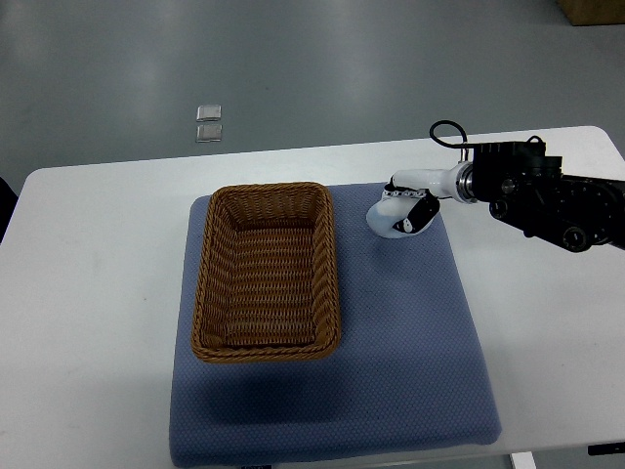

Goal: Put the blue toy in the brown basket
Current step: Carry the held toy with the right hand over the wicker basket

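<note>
A: From the top view, what is in the brown basket?

B: Only its own woven floor shows. It is rectangular, long side running away from the camera, and it sits on the left part of a blue mat that lies on the white surface.

A: And the blue toy?

B: I can see it. It is not in the basket, but a pale blue rounded thing shows at the hand's fingers, over the mat.

A: Which hand?

B: The right hand. Its dark arm comes in from the picture's right edge, with a black cable loop above the wrist. The white hand is over the mat's far right corner, near the basket's far right corner but apart from it.

A: How do the fingers stand?

B: They point down toward the mat and look drawn together, with a dark patch on the palm side. Whether they hold the toy or just curl I cannot tell at this angle.

A: Anything else around?

B: Two small pale square things lie on the grey floor beyond the surface's far edge, one just behind the other.
</note>
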`<state>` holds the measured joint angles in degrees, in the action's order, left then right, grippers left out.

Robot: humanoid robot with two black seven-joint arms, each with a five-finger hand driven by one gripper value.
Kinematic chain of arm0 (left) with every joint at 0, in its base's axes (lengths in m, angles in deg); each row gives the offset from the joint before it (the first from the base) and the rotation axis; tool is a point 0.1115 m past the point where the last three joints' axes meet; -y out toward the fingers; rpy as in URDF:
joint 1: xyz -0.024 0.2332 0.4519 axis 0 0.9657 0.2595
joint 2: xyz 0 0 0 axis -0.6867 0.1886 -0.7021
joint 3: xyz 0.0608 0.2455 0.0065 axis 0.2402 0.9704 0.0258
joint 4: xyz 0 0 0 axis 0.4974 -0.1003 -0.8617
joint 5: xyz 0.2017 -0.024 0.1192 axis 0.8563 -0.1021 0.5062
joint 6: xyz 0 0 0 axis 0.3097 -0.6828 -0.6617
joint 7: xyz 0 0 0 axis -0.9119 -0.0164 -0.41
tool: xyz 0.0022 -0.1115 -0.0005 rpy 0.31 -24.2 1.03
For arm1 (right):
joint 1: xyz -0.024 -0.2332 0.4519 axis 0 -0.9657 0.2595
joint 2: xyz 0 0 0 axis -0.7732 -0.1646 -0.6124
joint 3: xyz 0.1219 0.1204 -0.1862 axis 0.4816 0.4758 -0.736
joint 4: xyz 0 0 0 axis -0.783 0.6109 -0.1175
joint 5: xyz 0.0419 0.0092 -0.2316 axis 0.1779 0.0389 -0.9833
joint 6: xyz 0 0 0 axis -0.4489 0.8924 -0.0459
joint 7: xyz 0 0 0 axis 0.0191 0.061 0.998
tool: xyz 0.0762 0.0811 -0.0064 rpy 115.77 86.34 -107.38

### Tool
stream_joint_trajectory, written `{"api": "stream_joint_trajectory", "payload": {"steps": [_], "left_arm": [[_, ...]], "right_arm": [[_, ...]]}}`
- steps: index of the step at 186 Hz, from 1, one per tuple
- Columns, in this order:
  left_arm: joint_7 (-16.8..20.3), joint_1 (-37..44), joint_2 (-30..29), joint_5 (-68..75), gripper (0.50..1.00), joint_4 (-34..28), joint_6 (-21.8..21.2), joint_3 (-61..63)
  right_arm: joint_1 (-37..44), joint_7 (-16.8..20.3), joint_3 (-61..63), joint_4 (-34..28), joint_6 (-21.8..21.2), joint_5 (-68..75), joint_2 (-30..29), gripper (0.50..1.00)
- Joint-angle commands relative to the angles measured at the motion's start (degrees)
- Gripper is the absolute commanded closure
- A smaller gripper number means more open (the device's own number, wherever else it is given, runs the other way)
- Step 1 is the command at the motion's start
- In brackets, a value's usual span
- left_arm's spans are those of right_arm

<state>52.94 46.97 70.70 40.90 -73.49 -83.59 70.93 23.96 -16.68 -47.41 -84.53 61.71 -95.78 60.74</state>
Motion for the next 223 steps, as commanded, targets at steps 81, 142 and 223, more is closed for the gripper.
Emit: {"api": "stream_joint_trajectory", "payload": {"steps": [81, 142, 223], "left_arm": [[0.0, -0.1, 0.0, 0.0, 0.500, -0.1, 0.0, 0.0], [0.0, 0.0, 0.0, 0.0, 0.500, -0.1, -0.2, 0.0], [0.0, 0.0, 0.0, 0.0, 0.500, -0.1, 0.0, 0.1]], "right_arm": [[11.2, 0.6, 1.1, -6.8, -3.0, 5.1, -0.6, 0.993], [11.7, 0.6, 0.1, -6.2, -2.8, 5.4, -10.8, 0.977], [7.2, 0.5, -1.8, -0.2, -1.8, 4.6, -20.2, 0.955]]}}
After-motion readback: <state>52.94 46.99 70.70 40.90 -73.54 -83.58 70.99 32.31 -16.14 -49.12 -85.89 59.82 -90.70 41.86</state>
